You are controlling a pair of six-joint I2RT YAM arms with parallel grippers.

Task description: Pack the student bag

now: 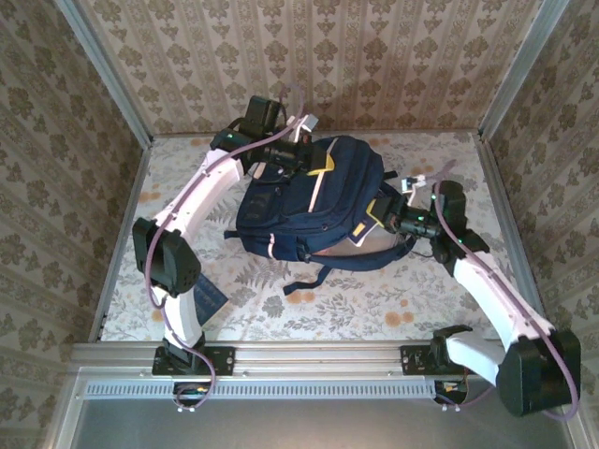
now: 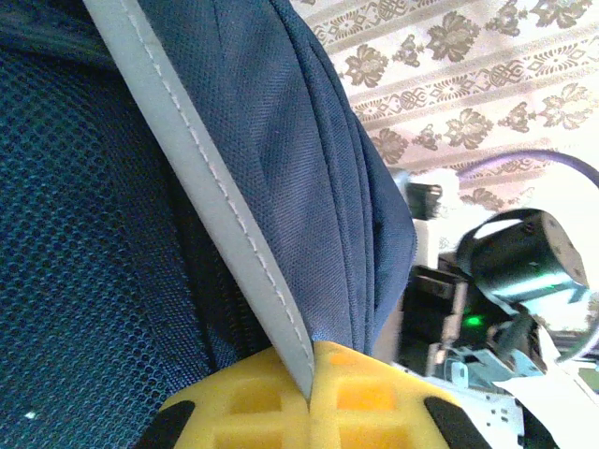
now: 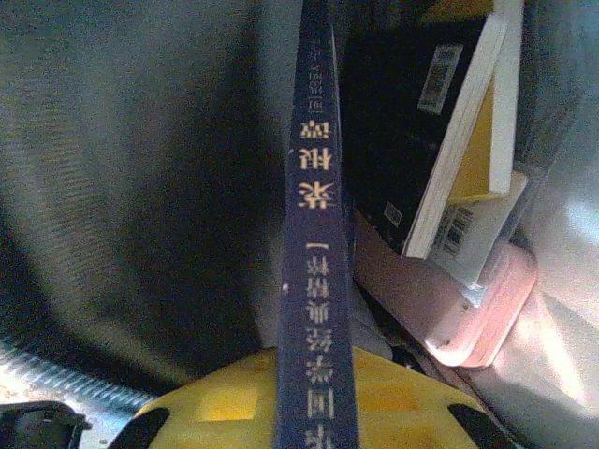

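The student bag (image 1: 309, 201), navy blue with pale trim, lies in the middle of the table. My left gripper (image 1: 301, 154) is at its far top edge. In the left wrist view that gripper (image 2: 311, 398) is shut on the bag's pale trim stripe (image 2: 215, 196), with navy fabric (image 2: 281, 140) bunched beside it. My right gripper (image 1: 379, 213) is at the bag's right-hand opening. In the right wrist view it (image 3: 316, 412) is shut on a thin navy book (image 3: 316, 281) with gold lettering on its spine, standing edge-on inside the dark bag interior.
Inside the bag, to the right of the held book, lie a black book (image 3: 421, 122), a white book with a barcode (image 3: 477, 224) and a pink item (image 3: 487, 318). Dark straps (image 1: 309, 279) trail toward the near side. A dark blue flat object (image 1: 211, 297) lies by the left arm.
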